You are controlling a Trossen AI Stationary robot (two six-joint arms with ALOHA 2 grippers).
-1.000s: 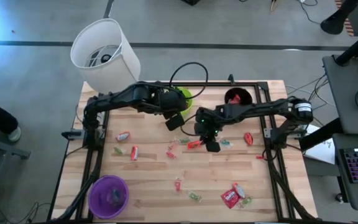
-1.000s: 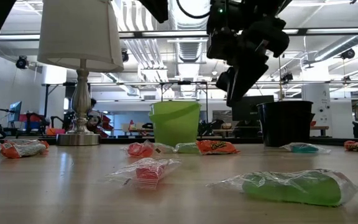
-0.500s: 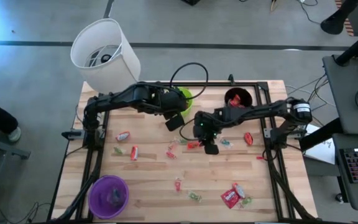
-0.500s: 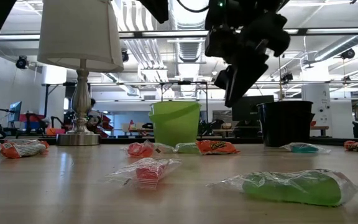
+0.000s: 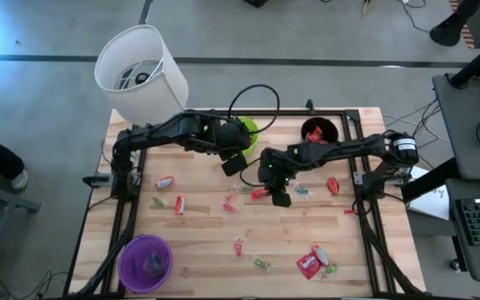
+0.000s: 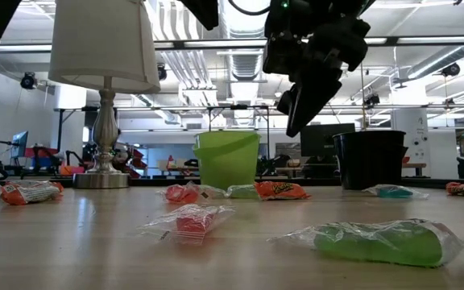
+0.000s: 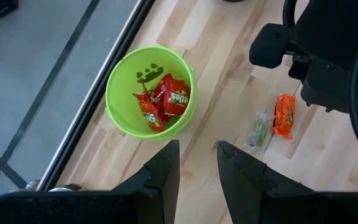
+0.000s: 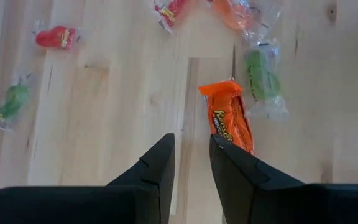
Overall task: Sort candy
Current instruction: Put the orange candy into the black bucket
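Candy lies scattered on the wooden table (image 5: 207,233): an orange packet (image 8: 230,121) and a green clear-wrapped piece (image 8: 261,78) lie just ahead of my right gripper (image 8: 191,143), which hovers open above the table's middle (image 5: 281,198) with nothing between its fingers. My left gripper (image 7: 197,149) is open and empty too. It hangs higher, just short of the green cup (image 7: 151,90), which holds red packets (image 7: 166,102). Further red candy (image 5: 308,265) lies near the front right.
A black cup (image 5: 318,131) stands at the far right and a purple cup (image 5: 146,261) at the near left corner. A white lamp (image 5: 140,71) stands at the far left corner. More sweets (image 5: 173,196) lie on the left half.
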